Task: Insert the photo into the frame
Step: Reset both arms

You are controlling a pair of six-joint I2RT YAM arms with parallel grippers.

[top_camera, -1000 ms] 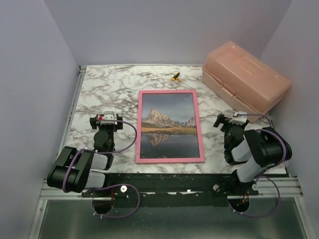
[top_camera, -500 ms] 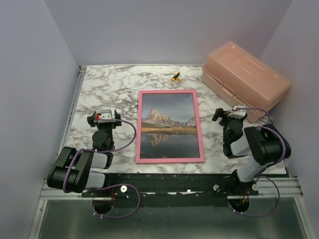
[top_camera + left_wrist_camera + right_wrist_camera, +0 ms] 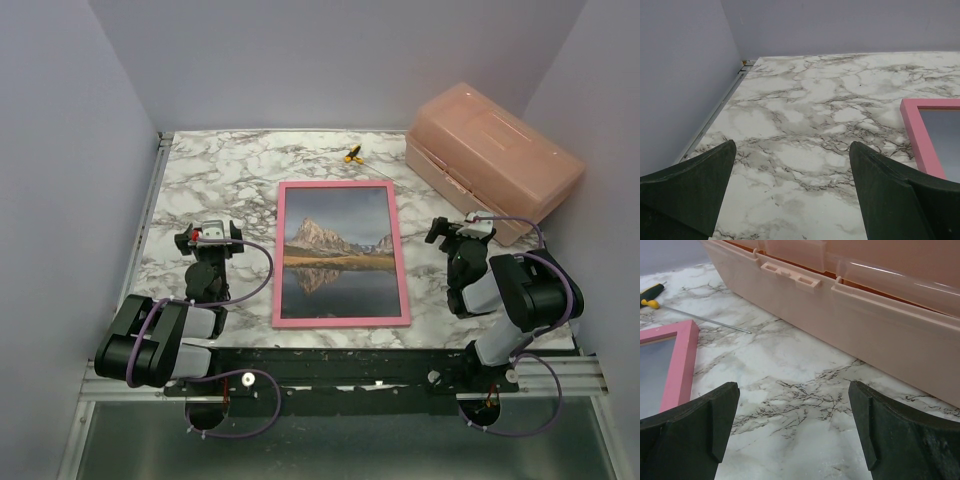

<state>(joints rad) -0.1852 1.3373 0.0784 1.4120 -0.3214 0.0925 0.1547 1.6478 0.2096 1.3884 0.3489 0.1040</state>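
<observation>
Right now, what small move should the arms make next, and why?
Probably none on the frame: the photo already sits inside it, face up. The left gripper and right gripper flank it with jaws open and empty, so I would just draw both back a little.

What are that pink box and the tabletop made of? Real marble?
The box looks like slightly see-through salmon plastic: moulded latches, glossy highlights. The tabletop shows grey-veined marble patterning with an even, low sheen, so it is possibly a printed laminate; the pictures leave it open.
</observation>
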